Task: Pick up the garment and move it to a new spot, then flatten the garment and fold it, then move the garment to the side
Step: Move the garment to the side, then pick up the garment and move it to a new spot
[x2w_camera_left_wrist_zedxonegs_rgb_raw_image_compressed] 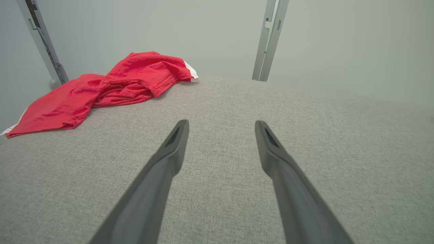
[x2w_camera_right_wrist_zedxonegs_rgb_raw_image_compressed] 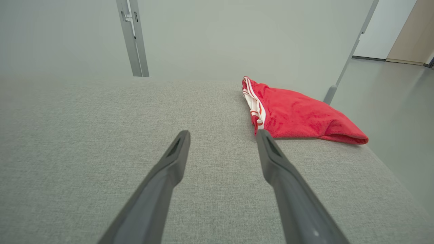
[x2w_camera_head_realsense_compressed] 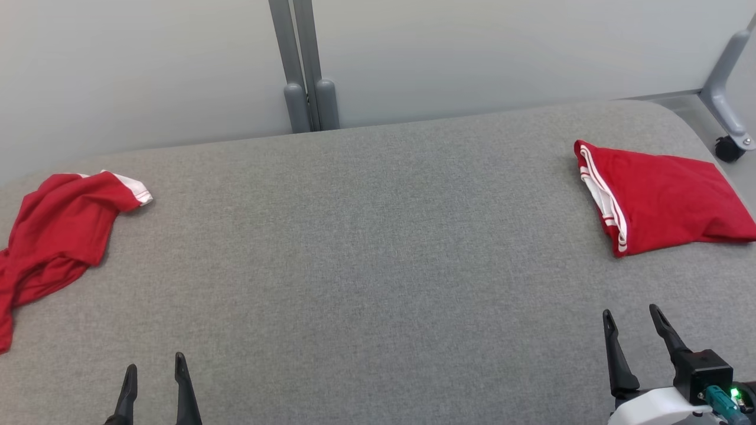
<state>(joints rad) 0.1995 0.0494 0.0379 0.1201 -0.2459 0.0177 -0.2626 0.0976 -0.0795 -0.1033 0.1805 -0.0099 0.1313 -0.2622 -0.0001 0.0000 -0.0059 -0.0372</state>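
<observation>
At nine o'clock on the tabletop [x2w_camera_head_realsense_compressed: 366,236], crumpled garment [x2w_camera_head_realsense_compressed: 53,224] awaits pickup; folded garment [x2w_camera_head_realsense_compressed: 667,198] at two o'clock, apparently finished. Left end effector [x2w_camera_head_realsense_compressed: 155,361], right end effector [x2w_camera_head_realsense_compressed: 631,310]: wide, empty.

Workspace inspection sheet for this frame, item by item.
surface: grey fabric table, bare across the middle.
job's things: crumpled garment far left, running past the head view's edge; folded garment far right.
clutter: nothing seen.
grippers: left gripper and right gripper, jaws open, holding nothing.
cables: teal plug at the right wrist; nothing else seen.
surroundings: pale wall, grey post, caster at right.
</observation>
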